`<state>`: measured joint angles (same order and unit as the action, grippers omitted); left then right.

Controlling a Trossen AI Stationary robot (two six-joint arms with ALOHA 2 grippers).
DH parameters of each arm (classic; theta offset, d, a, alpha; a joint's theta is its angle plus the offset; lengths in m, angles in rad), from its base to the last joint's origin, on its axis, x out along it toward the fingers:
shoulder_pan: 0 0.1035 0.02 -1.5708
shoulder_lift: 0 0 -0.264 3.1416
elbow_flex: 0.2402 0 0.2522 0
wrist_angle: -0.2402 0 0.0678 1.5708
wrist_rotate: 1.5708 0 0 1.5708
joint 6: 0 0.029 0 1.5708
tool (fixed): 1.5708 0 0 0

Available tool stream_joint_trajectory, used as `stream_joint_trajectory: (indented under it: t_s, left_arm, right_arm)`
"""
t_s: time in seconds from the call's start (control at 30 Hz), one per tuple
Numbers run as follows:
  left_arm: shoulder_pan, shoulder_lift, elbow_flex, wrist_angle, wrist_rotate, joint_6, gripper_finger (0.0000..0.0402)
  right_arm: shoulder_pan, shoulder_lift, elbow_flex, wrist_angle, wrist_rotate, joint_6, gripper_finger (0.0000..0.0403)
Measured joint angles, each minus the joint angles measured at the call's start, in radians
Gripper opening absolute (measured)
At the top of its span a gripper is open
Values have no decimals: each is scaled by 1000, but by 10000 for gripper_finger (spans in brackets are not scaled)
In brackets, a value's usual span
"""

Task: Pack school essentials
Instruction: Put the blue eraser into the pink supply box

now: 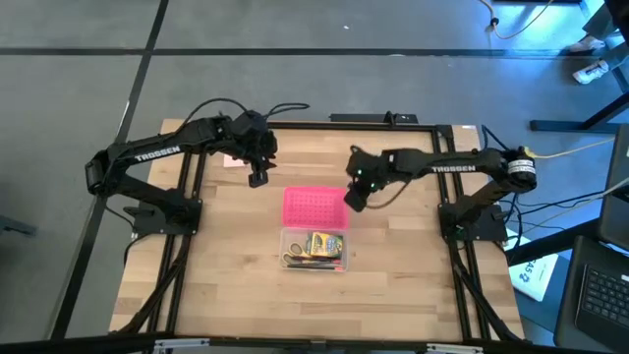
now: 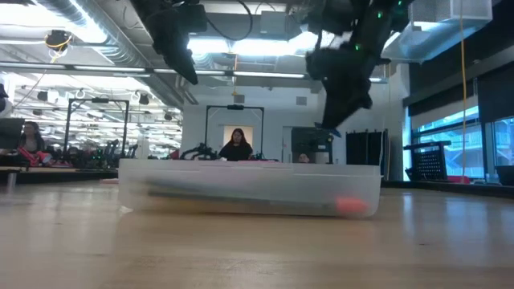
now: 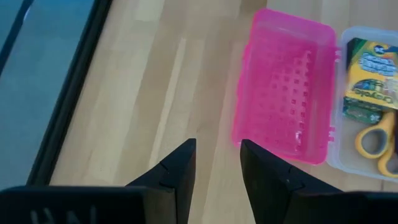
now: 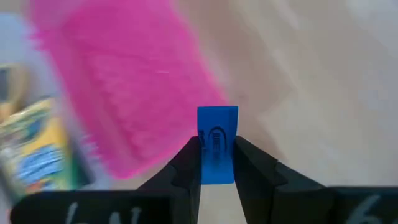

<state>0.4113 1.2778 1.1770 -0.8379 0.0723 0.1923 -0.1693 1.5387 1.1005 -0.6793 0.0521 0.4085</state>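
Pale wooden tabletop (image 1: 226, 285) beneath me; right gripper (image 4: 216, 163) pinches small blue eraser (image 4: 217, 143), left gripper (image 3: 217, 165) slightly spread, people seated behind.

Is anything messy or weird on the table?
Nothing looks spilled or broken. The clear case lies open with its pink lid flipped back flat, and the crayon box and scissors sit inside. The right gripper holds a small blue piece beside the lid. The left gripper is empty.
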Motion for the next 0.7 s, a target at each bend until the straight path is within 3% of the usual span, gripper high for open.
stream_joint_trajectory:
  t_s: [0.17,0.4,0.7]
  left_arm:
    - [-66,0,0,0,3,-1,119]
    - [-179,0,0,1,105,-5,119]
    - [-318,0,0,65,106,-7,119]
  right_arm:
    - [95,0,1,72,-5,-47,82]
    - [193,0,0,179,-23,-80,82]
    - [268,10,1,315,-25,-124,82]
